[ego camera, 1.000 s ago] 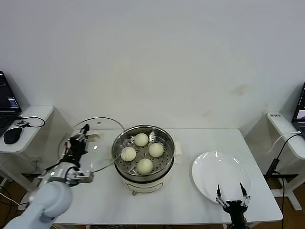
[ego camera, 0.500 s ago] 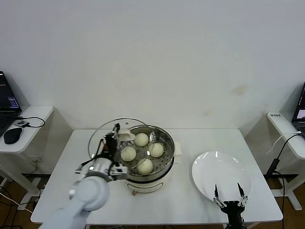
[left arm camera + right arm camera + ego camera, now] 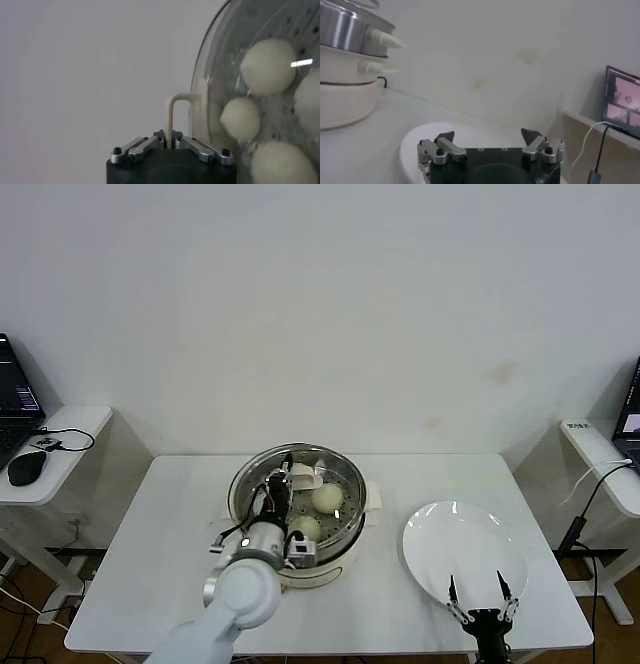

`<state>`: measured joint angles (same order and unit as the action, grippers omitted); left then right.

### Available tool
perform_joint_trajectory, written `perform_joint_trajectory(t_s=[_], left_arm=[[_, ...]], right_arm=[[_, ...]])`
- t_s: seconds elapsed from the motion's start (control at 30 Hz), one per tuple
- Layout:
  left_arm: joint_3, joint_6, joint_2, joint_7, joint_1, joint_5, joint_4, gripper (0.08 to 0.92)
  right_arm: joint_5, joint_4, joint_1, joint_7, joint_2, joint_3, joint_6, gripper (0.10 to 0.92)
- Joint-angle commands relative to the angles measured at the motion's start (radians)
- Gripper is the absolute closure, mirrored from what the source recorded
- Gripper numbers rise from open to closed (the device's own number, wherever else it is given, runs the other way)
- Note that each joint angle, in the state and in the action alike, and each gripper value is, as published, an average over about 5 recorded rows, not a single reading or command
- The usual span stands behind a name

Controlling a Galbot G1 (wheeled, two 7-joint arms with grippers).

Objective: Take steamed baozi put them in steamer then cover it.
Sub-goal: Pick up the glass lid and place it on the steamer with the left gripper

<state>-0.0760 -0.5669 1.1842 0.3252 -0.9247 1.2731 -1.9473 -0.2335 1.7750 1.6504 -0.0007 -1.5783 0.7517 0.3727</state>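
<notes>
The steamer (image 3: 352, 526) stands at the middle of the table, a steel pot on a white base. My left gripper (image 3: 279, 487) is over it, shut on the cream bar handle (image 3: 170, 112) of the glass cover (image 3: 338, 471), which is now above the pot. Two steamed baozi (image 3: 327, 497) show clearly in the head view; the arm hides the rest. Through the glass, the left wrist view shows several baozi (image 3: 266, 65) on the perforated tray. My right gripper (image 3: 482, 600) hangs open at the table's front right, nothing between its fingers.
A flat white plate (image 3: 465, 544) lies right of the steamer, just beyond my right gripper (image 3: 489, 134). Side tables flank the white table (image 3: 170, 514): a laptop and mouse (image 3: 25, 467) on the left, cables on the right.
My left gripper has carried the cover from the table's left side rightwards to above the steamer. The right gripper has barely moved.
</notes>
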Motion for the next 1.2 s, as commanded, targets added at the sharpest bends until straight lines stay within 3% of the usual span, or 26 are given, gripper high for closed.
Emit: perform_joint_trajectory(t_s=[0.03, 1.2], left_arm=[[-0.033, 0.006, 0.063, -0.011, 0.023, 0.052, 0.053, 0.853], [0.033, 0.061, 0.084, -0.063, -0.013, 0.035, 0.118, 0.853]], right_arm=[[-0.010, -0.004, 0.000, -0.001, -0.001, -0.011, 0.007, 0.203], [-0.010, -0.019, 0.002, -0.005, 0.002, -0.027, 0.013, 0.203]])
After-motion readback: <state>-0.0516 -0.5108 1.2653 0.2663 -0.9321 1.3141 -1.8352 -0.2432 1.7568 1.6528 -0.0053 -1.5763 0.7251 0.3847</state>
